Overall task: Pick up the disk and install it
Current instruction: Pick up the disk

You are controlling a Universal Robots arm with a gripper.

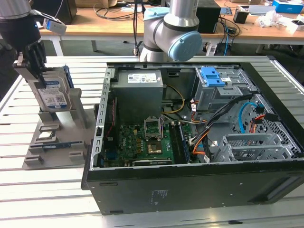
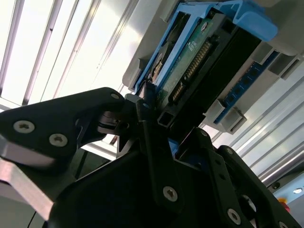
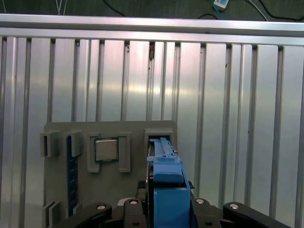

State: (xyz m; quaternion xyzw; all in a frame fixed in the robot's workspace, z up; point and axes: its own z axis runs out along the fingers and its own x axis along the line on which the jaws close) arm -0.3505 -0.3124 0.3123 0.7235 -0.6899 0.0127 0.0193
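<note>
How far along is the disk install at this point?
Done: the gripper is clamped on the disk, which stands upright at the grey holder on the exterior view's left. In hand: the pick-up; whether the disk has lifted clear I cannot tell. Left: the install, since the disk is outside the open computer case.

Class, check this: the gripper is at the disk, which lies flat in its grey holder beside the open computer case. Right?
No: the exterior view shows the disk standing upright in the grey holder, gripper at its top.
</note>
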